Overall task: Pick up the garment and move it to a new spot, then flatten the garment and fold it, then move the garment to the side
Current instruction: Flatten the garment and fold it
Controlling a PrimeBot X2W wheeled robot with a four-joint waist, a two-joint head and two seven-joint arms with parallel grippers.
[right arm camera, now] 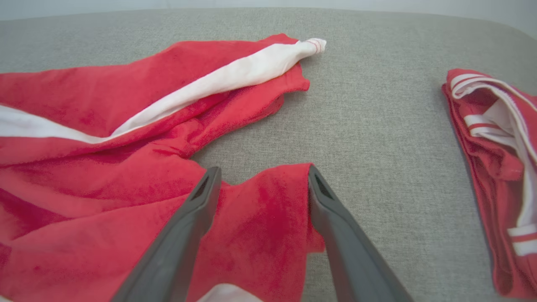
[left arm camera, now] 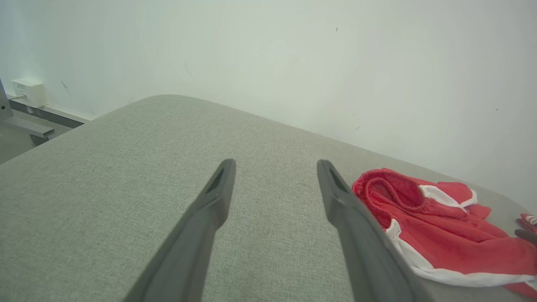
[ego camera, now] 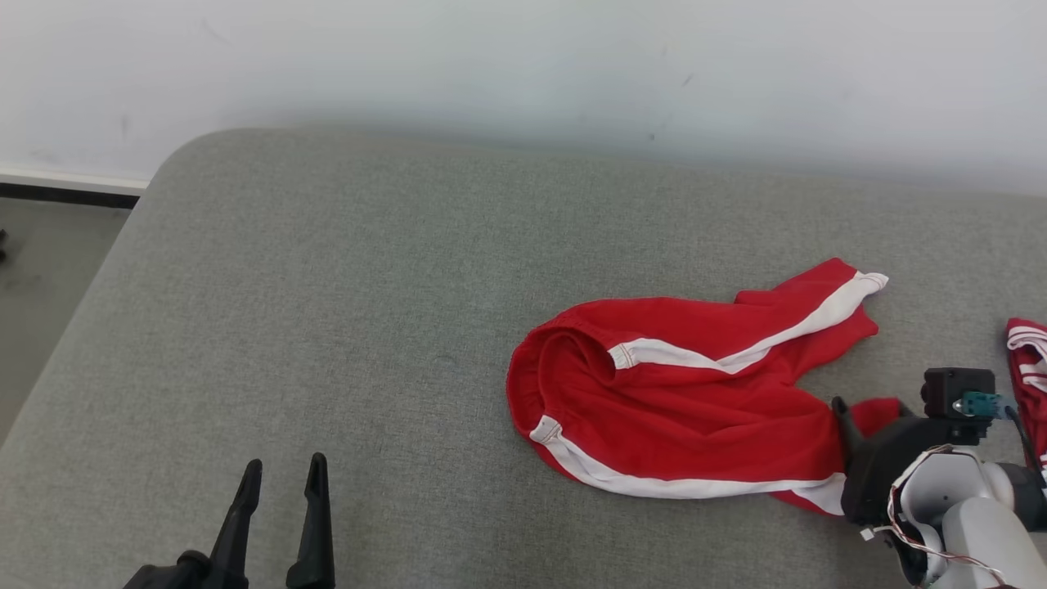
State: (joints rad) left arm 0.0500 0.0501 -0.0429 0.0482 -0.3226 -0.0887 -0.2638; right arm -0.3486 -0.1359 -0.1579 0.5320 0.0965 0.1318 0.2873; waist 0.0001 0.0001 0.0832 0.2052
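In the right wrist view the right gripper (right arm camera: 260,174) stands wide open astride a leg hem of the red shorts (right arm camera: 105,147), gripping nothing; the head view masks this behind the wrist. The left gripper (ego camera: 282,470) hangs open and empty over bare grey cushion (ego camera: 327,286), which runs to its rounded left corner. Another red garment (right arm camera: 491,138) lies apart to the right.

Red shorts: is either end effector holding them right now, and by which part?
Nothing is held. The right end effector stands open over a leg hem of the red shorts, not pinching it; the left end effector is open, apart from them.
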